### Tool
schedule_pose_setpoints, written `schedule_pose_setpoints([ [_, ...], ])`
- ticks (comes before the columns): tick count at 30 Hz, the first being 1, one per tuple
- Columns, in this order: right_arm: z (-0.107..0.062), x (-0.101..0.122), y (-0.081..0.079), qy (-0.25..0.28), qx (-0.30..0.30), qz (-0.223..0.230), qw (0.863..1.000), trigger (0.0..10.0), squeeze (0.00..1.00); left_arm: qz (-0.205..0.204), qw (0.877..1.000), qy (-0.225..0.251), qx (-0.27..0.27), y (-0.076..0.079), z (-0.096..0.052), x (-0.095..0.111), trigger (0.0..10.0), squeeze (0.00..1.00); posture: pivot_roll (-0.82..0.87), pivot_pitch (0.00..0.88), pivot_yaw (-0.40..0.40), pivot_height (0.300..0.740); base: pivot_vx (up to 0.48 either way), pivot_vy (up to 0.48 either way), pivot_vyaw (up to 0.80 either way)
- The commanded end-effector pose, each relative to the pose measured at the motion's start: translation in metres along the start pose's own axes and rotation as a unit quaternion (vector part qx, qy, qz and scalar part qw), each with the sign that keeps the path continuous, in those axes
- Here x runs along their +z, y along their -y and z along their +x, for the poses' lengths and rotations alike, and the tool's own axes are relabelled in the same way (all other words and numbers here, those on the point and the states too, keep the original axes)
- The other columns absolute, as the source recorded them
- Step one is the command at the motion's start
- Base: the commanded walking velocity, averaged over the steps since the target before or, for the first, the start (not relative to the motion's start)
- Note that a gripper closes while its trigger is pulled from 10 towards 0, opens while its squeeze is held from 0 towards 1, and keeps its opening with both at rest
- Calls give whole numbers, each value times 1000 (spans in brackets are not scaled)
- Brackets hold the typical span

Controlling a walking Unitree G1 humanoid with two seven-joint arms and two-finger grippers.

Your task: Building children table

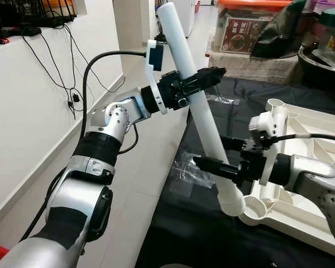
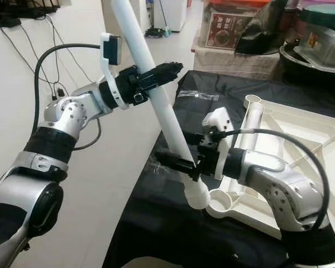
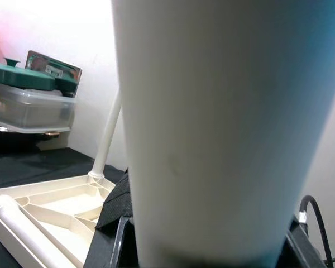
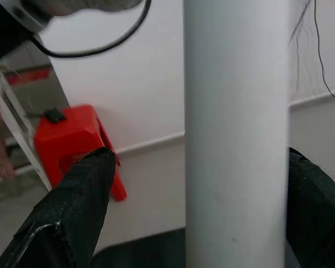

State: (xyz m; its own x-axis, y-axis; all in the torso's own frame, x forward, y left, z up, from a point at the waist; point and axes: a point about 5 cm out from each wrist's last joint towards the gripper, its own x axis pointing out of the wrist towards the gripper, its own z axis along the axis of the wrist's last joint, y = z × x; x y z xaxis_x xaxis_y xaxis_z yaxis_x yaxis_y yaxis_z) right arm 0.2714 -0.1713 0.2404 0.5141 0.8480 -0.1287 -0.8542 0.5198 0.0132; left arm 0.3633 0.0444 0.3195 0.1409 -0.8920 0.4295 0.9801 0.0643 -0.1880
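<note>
Above corner socket (image 1: 257, 209) — white leg (image 1: 198, 106), only left gripper clamping.

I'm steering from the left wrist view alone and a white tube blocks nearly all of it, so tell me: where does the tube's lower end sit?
Observer: The table leg slants down to a corner socket of the upside-down tabletop; its ribbed end is at the socket's rim.
Operator: Is my other arm on it?
Observer: No, the right gripper is open around the leg low down, just above that end.
Operator: And where on the leg is my left one?
Observer: The left gripper clamps the upper part, well below the top.
Operator: What is under the tabletop?
Observer: A black cloth.
</note>
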Motion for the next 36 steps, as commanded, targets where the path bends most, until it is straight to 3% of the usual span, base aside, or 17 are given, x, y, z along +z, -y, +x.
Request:
schedule_pose_setpoints([
  [1,4,4,-2,-15,-1,-12,1000,10000,0,8,1000,5,-6,0,3,3,10000,0,41,0,-16,740,0,0,0],
  [11,13,9,6,-42,-31,-15,999,10000,0,7,1000,10,-15,-1,10,-1,10000,0,37,0,-18,740,0,0,0],
  [36,34,6,5,-115,-27,-42,992,10000,0,1,1000,16,-21,-2,15,-5,10000,0,27,0,-18,740,0,0,0],
])
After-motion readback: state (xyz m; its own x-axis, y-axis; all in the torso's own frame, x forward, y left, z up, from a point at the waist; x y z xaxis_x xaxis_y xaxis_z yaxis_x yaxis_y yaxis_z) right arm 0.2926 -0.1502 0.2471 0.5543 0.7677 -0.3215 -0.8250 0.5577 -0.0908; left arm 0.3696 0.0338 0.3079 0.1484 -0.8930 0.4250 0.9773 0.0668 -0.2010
